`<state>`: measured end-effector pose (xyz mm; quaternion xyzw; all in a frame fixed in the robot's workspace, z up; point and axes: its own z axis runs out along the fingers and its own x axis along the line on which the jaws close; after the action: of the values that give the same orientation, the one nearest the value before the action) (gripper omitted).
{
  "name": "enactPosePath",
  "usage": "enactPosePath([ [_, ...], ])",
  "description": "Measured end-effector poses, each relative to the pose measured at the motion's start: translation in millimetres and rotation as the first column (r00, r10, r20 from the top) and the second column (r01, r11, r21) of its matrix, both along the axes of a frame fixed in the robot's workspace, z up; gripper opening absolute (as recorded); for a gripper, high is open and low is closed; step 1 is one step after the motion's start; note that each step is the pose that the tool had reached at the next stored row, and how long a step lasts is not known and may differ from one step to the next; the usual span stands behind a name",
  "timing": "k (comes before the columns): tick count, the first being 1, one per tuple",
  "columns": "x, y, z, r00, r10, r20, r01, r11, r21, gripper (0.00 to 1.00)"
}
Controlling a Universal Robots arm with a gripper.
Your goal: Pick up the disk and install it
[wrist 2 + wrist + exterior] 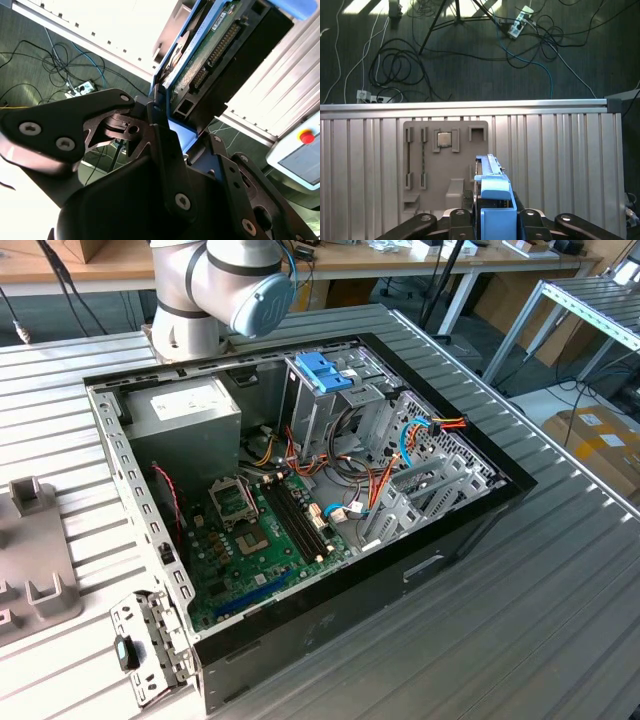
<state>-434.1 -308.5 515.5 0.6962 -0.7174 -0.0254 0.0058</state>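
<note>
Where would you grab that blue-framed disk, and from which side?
Probably pinch the disk across its broad flat faces near one end, coming from that end, as the fingers do now: it is a thin slab, so those faces are parallel.

Your case (420, 575) lies open on the table (560, 630), and the arm (220, 285) stands behind it. Inside, toward the exterior view's left rear, you find the power supply (185, 420). The motherboard (255, 540) lies before it and the drive cage (320, 405) to its right. A tray (30, 570) lies on the table at the exterior view's left of the case. Your gripper (182, 122) clamps the disk (210, 55) between its fingers, over the table near the tray.
</note>
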Motion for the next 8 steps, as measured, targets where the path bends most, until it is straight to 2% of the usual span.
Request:
enactPosePath([
  [8, 5.6, 0.0, 0.0, 1.0000, 0.000, 0.0000, 0.000, 1.0000, 0.0000, 0.37],
])
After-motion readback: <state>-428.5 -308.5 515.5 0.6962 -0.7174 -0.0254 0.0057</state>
